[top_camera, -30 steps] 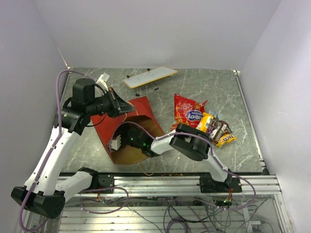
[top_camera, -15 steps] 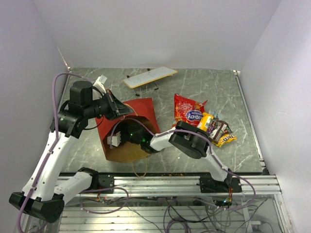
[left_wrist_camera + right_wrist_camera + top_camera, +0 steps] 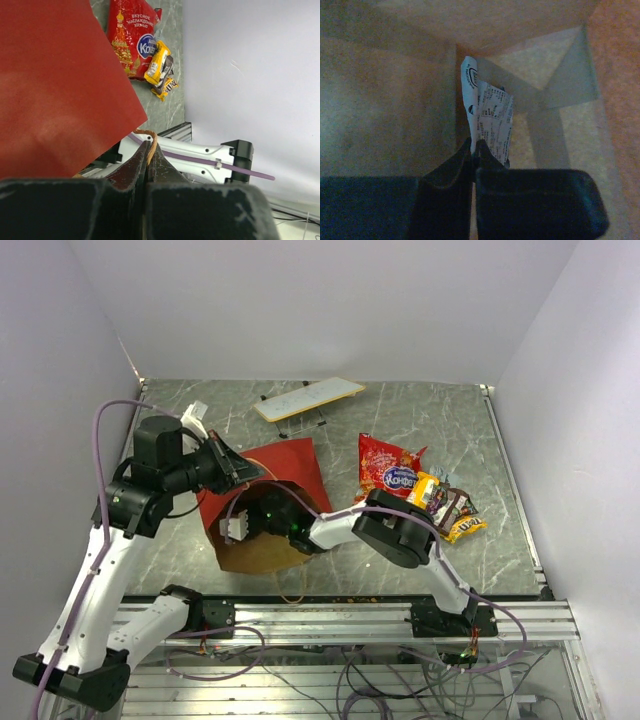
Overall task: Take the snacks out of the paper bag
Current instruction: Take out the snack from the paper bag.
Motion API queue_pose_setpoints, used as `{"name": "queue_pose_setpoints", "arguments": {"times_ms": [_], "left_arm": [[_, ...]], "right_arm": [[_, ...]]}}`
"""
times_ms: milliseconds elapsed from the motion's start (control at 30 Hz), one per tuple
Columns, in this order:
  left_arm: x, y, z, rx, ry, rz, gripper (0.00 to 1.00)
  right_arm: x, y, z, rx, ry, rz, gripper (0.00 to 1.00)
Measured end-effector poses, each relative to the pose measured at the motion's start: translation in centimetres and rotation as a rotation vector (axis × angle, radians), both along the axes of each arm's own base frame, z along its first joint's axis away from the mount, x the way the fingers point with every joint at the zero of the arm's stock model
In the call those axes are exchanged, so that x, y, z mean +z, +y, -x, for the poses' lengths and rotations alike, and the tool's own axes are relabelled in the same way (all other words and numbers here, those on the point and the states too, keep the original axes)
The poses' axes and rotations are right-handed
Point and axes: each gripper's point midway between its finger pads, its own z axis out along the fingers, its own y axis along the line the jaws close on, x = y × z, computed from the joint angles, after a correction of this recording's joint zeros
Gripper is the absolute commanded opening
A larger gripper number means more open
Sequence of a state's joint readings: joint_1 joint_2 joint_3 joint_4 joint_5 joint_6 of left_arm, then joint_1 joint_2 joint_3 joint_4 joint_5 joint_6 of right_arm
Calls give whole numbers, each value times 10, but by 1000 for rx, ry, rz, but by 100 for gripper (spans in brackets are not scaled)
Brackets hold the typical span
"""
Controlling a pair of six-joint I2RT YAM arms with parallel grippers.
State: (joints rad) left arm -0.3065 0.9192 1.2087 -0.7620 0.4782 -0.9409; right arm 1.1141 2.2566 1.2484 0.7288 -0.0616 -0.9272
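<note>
Right wrist view: my right claw [image 3: 472,150] is clenched on a white printed slip [image 3: 487,120] inside the paper bag [image 3: 380,115], with brown walls all round. My left claw [image 3: 147,155] is clenched on the tan string handle [image 3: 151,145]. The bag sits tilted on the desk [image 3: 420,410], its mouth toward my bases. The chip bag [image 3: 388,472] and candy packets [image 3: 455,510] lie to the right of it, apart from it.
</note>
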Motion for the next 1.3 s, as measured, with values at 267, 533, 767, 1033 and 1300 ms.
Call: {"name": "queue_pose_setpoints", "arguments": {"times_ms": [267, 533, 767, 1033, 1300], "left_arm": [[0, 10, 3, 58, -9, -22, 7], [-6, 15, 2, 89, -9, -30, 7], [-7, 13, -5, 94, -4, -24, 7], [-5, 10, -13, 99, -12, -8, 7], [14, -3, -23, 82, -30, 91, 7]], "right_arm": [[38, -22, 26, 25, 52, -37, 0], [51, -71, 73, 76, 151, -33, 0], [54, -99, 103, 120, 258, -17, 0], [131, -127, 137, 209, 309, -100, 0], [266, -173, 141, 125, 265, -323, 0]]}}
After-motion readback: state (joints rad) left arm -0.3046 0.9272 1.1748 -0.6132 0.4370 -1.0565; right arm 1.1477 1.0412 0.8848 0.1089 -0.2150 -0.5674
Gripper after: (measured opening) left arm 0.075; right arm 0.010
